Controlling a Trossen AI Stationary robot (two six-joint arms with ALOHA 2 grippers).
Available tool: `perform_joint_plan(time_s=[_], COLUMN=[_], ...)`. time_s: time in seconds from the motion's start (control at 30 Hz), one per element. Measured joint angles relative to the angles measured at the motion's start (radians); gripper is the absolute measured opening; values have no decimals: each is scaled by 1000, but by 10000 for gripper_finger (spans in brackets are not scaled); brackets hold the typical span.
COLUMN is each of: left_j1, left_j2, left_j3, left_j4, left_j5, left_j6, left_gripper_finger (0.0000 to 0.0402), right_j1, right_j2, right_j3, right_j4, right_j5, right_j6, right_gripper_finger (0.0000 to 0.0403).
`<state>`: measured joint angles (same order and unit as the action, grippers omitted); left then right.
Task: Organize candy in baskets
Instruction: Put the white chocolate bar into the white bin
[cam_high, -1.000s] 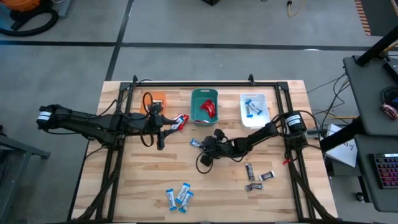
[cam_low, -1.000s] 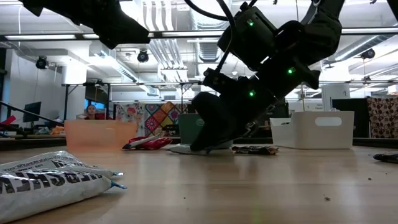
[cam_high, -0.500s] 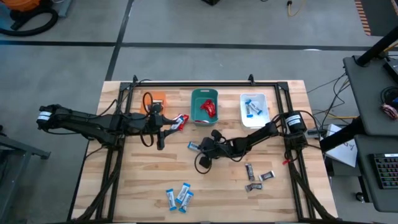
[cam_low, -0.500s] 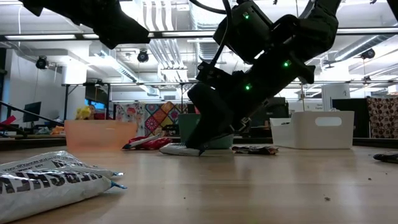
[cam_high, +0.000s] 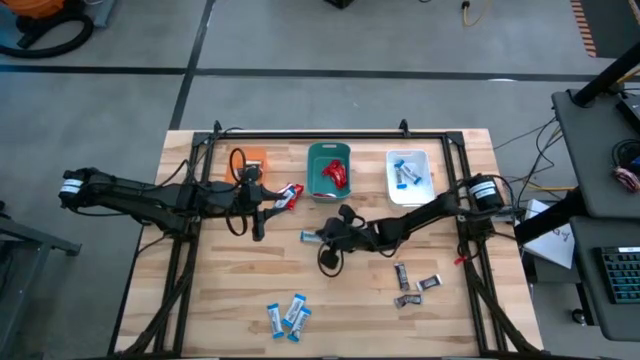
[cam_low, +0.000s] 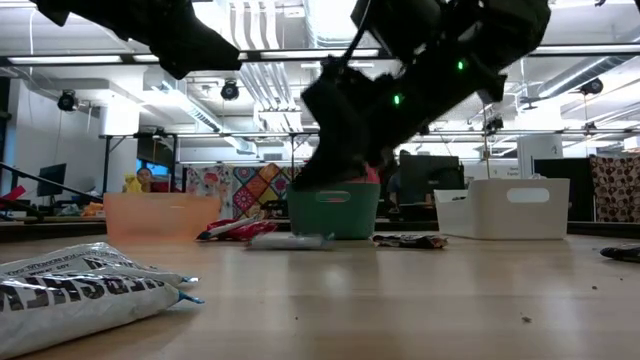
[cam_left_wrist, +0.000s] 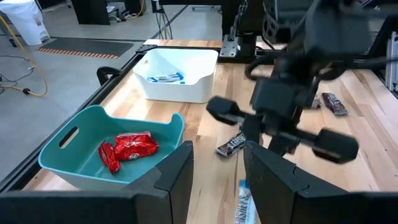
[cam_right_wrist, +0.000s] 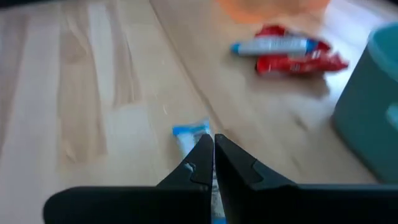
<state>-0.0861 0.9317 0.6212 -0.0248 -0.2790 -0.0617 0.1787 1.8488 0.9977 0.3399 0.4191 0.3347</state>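
Right gripper just in front of teal basket, fingers shut above blue-and-white candy. Thin pinch, likely slips onto bench en route to whitish basket. Left gripper beside teal basket, fingers parted.

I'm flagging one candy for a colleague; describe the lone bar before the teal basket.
Find the teal basket, middle of the three baskets. Toward the table's centre from it lies one blue-and-white bar, alone at the tips of the right gripper.
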Motion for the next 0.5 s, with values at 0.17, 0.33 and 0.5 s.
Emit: perform_joint_plan(time_s=[0.17,0.33,0.5], left_j1=[0,0,-14], left_j2=[0,2,45], left_j3=[0,-8,-83], left_j4=[-2,-86,-60], left_j5=[0,101,143], left_j6=[0,6,7], left_gripper_finger=[126,125,108], right_j1=[3,5,5], right_j2=[-53,-61,-61], right_j3=[2,2,0], right_j4=[-27,-92,-170], right_j5=[0,-41,-58], right_j6=[-50,-71,-66], right_gripper_finger=[8,8,8])
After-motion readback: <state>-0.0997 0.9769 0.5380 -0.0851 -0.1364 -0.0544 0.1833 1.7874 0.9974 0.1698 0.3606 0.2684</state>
